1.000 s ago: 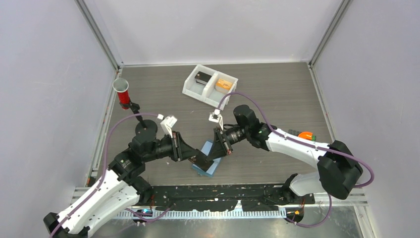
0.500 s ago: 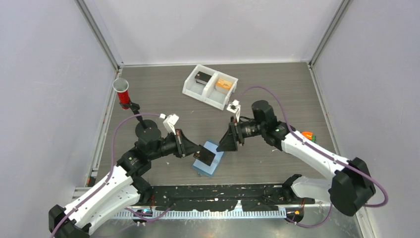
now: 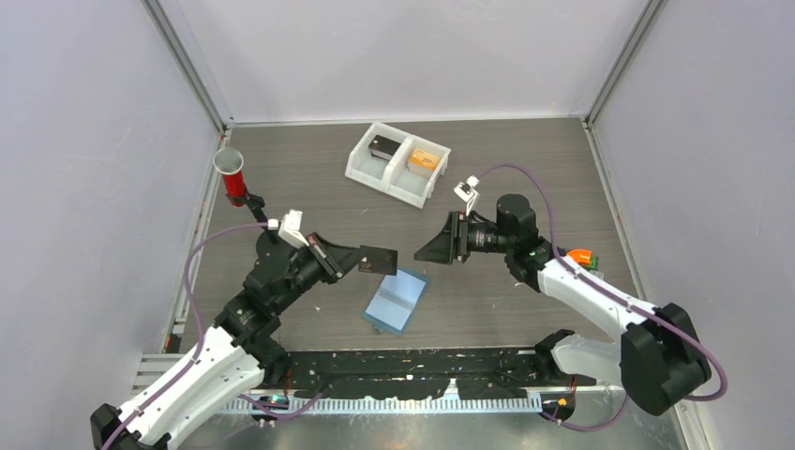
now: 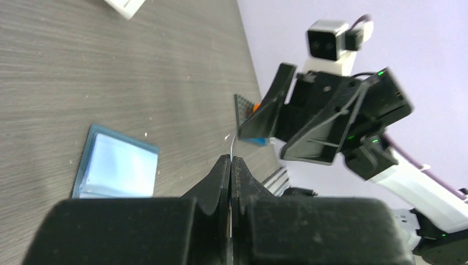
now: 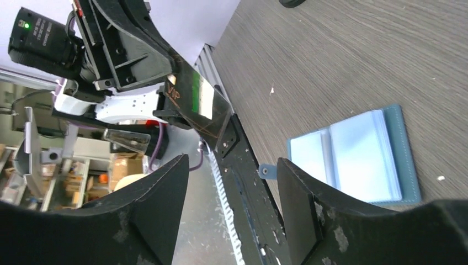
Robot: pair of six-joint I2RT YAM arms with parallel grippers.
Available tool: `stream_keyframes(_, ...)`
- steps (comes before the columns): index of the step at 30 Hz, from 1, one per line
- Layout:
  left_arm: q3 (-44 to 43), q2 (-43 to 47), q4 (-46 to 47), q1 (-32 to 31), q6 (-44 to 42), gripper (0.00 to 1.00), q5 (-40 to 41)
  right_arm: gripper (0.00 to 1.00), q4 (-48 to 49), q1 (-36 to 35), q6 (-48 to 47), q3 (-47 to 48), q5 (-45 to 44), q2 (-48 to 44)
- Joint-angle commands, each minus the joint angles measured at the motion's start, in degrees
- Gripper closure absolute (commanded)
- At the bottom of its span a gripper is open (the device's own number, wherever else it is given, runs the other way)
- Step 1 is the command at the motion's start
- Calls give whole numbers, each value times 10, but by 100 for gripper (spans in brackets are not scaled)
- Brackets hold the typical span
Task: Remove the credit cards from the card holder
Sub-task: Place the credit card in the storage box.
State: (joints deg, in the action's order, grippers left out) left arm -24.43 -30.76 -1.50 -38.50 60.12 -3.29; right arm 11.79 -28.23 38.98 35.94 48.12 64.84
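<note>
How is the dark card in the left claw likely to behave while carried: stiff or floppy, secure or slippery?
Probably stiff: the card juts flat from the left claw without sagging. Likely light, being edge-thin in the left wrist view. Its glossy face may slip, since only one end is pinched.

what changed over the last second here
The left gripper, shut on a dark card, took it from the right gripper and moved it toward the far side of the table. The right gripper let go of the card and pulled away to the right, open. The holder stayed open on the table, about where it was; the white tray and red cup did not move.
</note>
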Motion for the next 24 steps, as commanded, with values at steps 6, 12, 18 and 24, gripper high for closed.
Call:
stream_keyframes(6,1,-4,87,4,59,100,48,38,372,-1,216,-53,56,85)
stream_keyframes(12,18,-33,137,3,80,100,43,42,495,-10,295,-56,56,137)
stream_keyframes(18,19,-60,157,4,86,100,16,54,558,-24,336,-49,48,192)
stream_keyframes(24,30,-62,176,3,95,100,19,74,604,-25,358,-50,46,225)
